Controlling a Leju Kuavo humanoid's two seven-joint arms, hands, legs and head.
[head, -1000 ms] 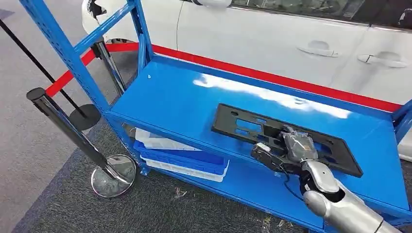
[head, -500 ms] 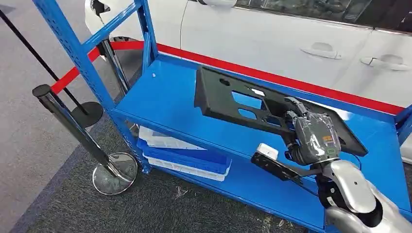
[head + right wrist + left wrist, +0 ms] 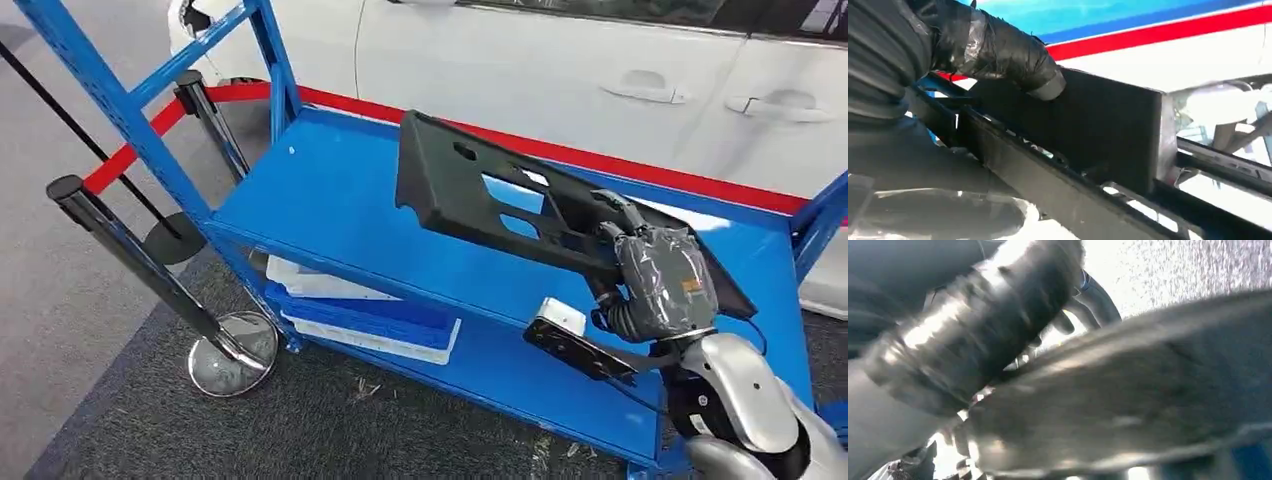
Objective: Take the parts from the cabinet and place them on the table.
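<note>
Your right hand (image 3: 660, 282), wrapped in a grey ribbed cover, is clamped around the near right end of the long flat black plastic panel with rectangular cut-outs (image 3: 480, 200). In the right wrist view the thick taped thumb (image 3: 1013, 57) presses against the panel's dark face (image 3: 1108, 125), so the grip is plain. The panel is lifted off the top shelf of the blue metal shelving rack (image 3: 330, 200); it hangs tilted, its far left end raised and nothing under it but the shelf's glossy blue surface. Your silver right forearm (image 3: 745, 395) comes in from the lower right corner, with a small black camera bracket (image 3: 575, 345) jutting out beside the wrist.

Your left hand (image 3: 973, 340) shows as a blurred grey mass in the left wrist view; you cannot tell from it whether the fingers are spread or curled.

Below the top shelf, a stack of blue and white flat plastic trays (image 3: 360, 320) rests on the lower shelf. Behind the rack runs a red barrier belt (image 3: 600, 160), and beyond it stands a white car (image 3: 600, 70). To the left, a chrome stanchion post with a round base (image 3: 150, 270) stands on the grey carpet.
</note>
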